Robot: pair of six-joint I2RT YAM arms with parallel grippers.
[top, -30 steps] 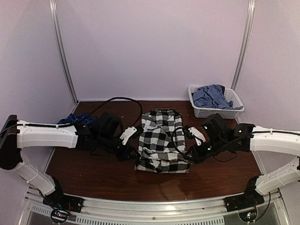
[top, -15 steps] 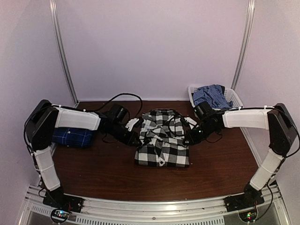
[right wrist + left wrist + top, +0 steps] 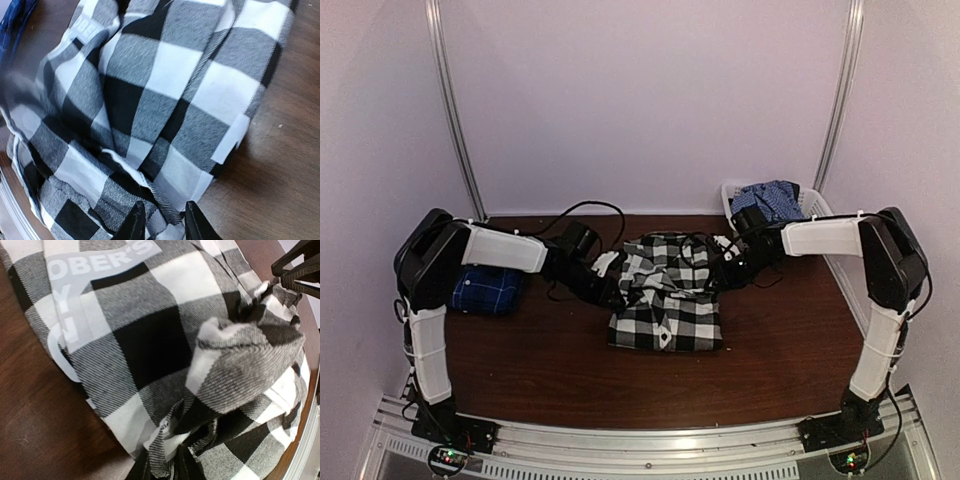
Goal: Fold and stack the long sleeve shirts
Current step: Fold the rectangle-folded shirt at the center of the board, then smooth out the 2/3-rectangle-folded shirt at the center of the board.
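across the black-and-white checked shirt (image 3: pixel 150 340), white lettering (image 3: pixel 100 262) reads "ober's".

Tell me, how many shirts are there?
3: black-and-white checked shirt mid-table, folded blue plaid shirt far left, blue checked garment in the white basket; more may be hidden there.

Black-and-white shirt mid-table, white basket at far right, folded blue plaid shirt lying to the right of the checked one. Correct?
No. The folded blue plaid shirt lies to the left of the black-and-white shirt, not to its right; the top external view shows it. The rest is right.
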